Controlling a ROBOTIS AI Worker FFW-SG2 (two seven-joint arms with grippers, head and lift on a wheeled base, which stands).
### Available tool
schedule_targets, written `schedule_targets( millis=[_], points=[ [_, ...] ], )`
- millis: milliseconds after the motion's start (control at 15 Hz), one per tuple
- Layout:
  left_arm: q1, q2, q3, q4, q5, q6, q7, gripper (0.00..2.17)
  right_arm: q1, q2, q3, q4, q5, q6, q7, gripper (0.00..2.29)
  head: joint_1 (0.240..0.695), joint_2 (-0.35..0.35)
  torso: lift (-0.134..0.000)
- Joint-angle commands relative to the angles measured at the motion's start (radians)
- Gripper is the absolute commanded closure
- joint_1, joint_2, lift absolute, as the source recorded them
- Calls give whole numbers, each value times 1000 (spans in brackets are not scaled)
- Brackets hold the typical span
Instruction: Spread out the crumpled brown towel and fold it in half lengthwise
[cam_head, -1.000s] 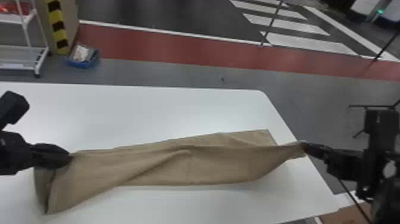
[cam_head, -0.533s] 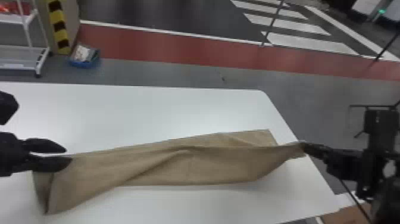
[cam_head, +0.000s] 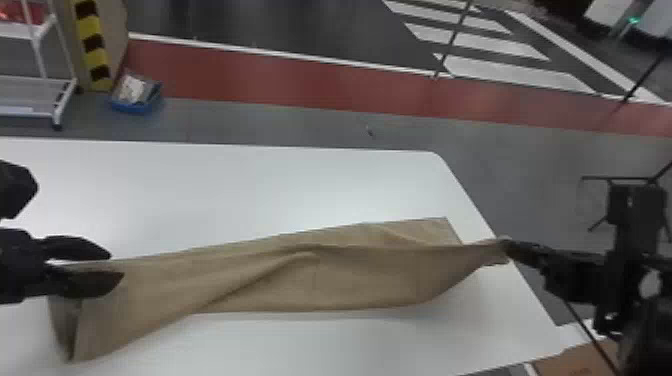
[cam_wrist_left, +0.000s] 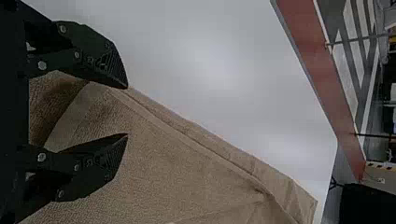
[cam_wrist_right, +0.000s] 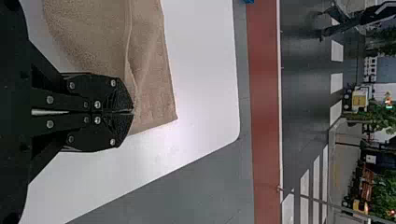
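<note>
Currently, the brown towel (cam_head: 320, 275) is lying as a long strip across the tabletop (cam_head: 225, 195), its left end reaching closest to the near edge and its folded layers parting there. Above that left end, the left gripper (cam_head: 117, 266) is standing open, with towel fabric showing between its separated fingers (cam_wrist_left: 100, 161). One second ago these fingers were closing on the towel; half a second ago they were already parting. The gripper is now sitting slightly closer to the near edge than at half a second ago.

At the tabletop's right edge, the right gripper (cam_head: 505, 247) is clamping the towel's upper layer, pulling it out to a point. Its position is remaining unchanged, and the strip is keeping nearly the same outline, including the diagonal crease at mid-length. Just inside the right edge, the lower layer's far corner (cam_head: 442, 224) is resting on the tabletop.

Beyond the far edge, a blue container (cam_head: 136, 105) is standing on the floor (cam_head: 300, 120), beside a white rack (cam_head: 60, 102).
</note>
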Motion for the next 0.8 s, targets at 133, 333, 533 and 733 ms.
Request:
schedule_targets(
  millis=[133,333,533,733],
  points=[
    [-2,1,-7,6,-13,0,0,596,2,0,-13,-2,-8,1,4,1193,695,-327,-124],
    [-12,0,-20,31,-26,0,6,599,2,2,-7,-1,-8,1,4,1193,695,-328,-124],
    [-15,1,-23,41,-28,-12,21,819,0,2,-8,1,-6,-2,4,1193,695,-323,-124],
    [-16,4,-12,35,-20,-25,21,819,-4,2,-5,4,1,-2,3,1193,695,-319,-124]
  ],
)
